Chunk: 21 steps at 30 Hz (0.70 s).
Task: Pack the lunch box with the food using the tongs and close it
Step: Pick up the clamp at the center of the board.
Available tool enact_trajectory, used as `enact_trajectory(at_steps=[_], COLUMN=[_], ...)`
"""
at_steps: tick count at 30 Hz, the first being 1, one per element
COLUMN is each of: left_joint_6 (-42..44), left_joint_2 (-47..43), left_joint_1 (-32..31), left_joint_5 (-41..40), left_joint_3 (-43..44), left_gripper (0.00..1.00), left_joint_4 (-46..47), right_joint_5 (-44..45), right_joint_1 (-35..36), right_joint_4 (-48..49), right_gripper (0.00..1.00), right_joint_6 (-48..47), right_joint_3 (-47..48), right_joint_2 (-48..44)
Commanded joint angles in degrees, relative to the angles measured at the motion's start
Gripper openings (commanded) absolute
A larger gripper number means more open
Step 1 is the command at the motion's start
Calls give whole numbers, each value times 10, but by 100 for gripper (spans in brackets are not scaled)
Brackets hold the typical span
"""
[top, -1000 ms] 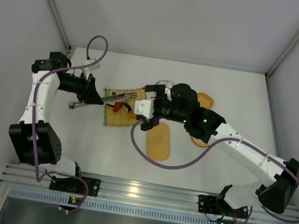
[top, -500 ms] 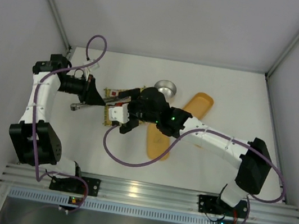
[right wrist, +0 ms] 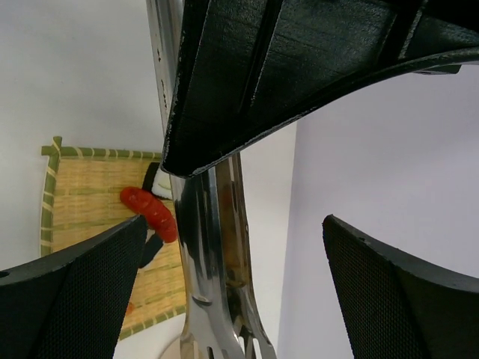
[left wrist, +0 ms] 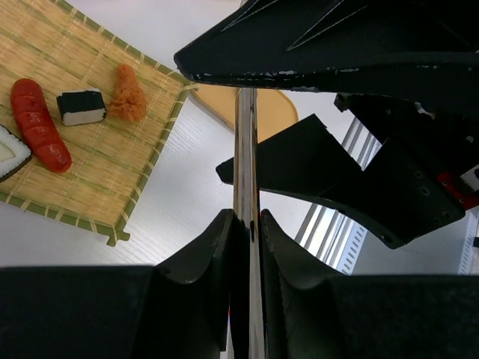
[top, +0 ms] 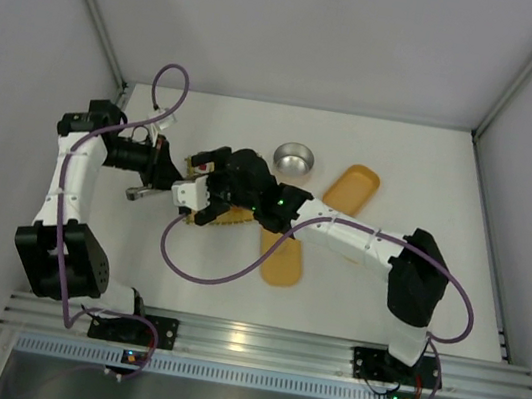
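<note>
Your left gripper (top: 156,170) is over the left part of the table (top: 423,164). Its fingers (left wrist: 217,247) are pinched tight on the tongs (left wrist: 245,149), which show edge-on in the left wrist view and reach out towards the mat (left wrist: 97,149). From above you can see the joined end of the tongs sticking out on the near side of that gripper. Your right gripper (top: 197,189) has its jaws spread wide just beside the left one, over the mat. In the right wrist view the tongs pass between its pads (right wrist: 75,299) and touch neither. The food (left wrist: 81,106) is all on the mat: a long red-orange piece (left wrist: 39,123), a black-and-white block, a crumbed orange piece (left wrist: 129,93) and a white piece cut off by the edge of the view. The lunch box (top: 282,260) lies in two separate yellow-orange parts. One is just right of the mat towards the near edge, partly under the right arm. The second part (top: 352,188) lies slanted further right and towards the far edge. You cannot tell which part is the lid. The steel bowl (top: 294,158) stands just left of the second part.
</note>
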Motion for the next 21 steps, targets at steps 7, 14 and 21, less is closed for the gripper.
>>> enact_trajectory(at_steps=[7, 14, 21], left_joint_6=[17, 21, 36], left_joint_2=[-30, -31, -30], left_joint_1=[-1, -1, 0], left_joint_5=[35, 33, 15], left_joint_3=[-12, -13, -14], left_gripper=[10, 12, 16], left_joint_4=[-95, -96, -96], right_joint_5=[-1, -13, -23], right_joint_1=[2, -8, -9], right_joint_4=[35, 17, -12], right_gripper=[74, 44, 23], right_joint_6=[-16, -40, -54], right_joint_3=[4, 4, -4], right_joint_2=[-1, -5, -18])
